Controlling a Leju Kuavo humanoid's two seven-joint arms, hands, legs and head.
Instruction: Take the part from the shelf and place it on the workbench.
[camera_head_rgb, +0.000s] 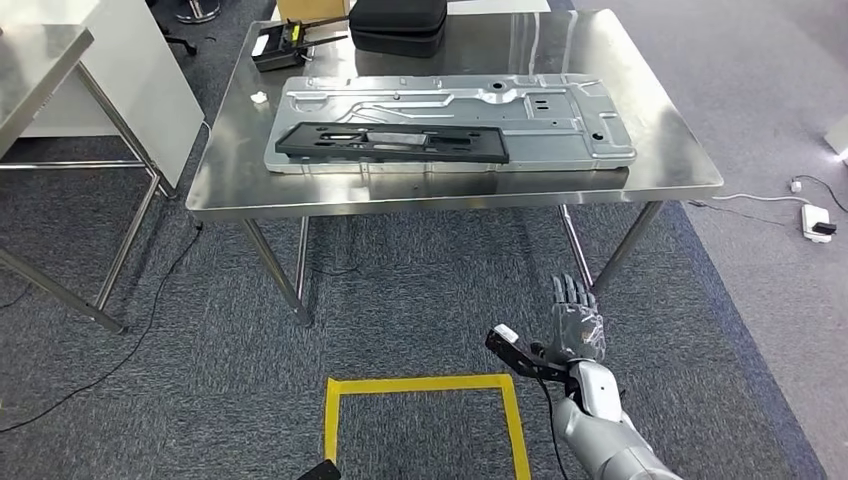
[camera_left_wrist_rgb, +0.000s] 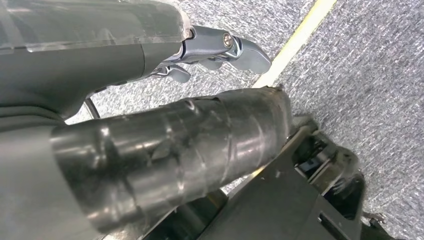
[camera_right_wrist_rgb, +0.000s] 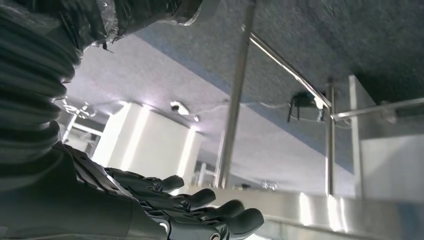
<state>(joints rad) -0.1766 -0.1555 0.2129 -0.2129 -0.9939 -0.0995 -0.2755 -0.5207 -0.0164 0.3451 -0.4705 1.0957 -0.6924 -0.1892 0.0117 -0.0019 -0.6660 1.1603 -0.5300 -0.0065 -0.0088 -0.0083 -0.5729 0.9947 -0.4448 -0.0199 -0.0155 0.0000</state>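
A long flat black part (camera_head_rgb: 392, 142) lies on a large grey metal panel (camera_head_rgb: 560, 115) on the steel workbench (camera_head_rgb: 450, 192) ahead of me. My right hand (camera_head_rgb: 572, 325) hangs low in front of the bench's right legs, well below the top, with its fingers stretched out, the thumb apart and nothing in it. The right wrist view shows the same dark fingers (camera_right_wrist_rgb: 200, 212) spread and bare in front of the bench. In the left wrist view my left hand (camera_left_wrist_rgb: 220, 47) hangs over the carpet, grey thumb out, with nothing held.
A black case (camera_head_rgb: 397, 25) and a small black device (camera_head_rgb: 282, 45) sit at the bench's far edge. A second steel table (camera_head_rgb: 40, 50) and a white cabinet (camera_head_rgb: 140, 70) stand at the left. Yellow floor tape (camera_head_rgb: 425, 384) marks a square by my feet. A power strip (camera_head_rgb: 815, 220) lies at right.
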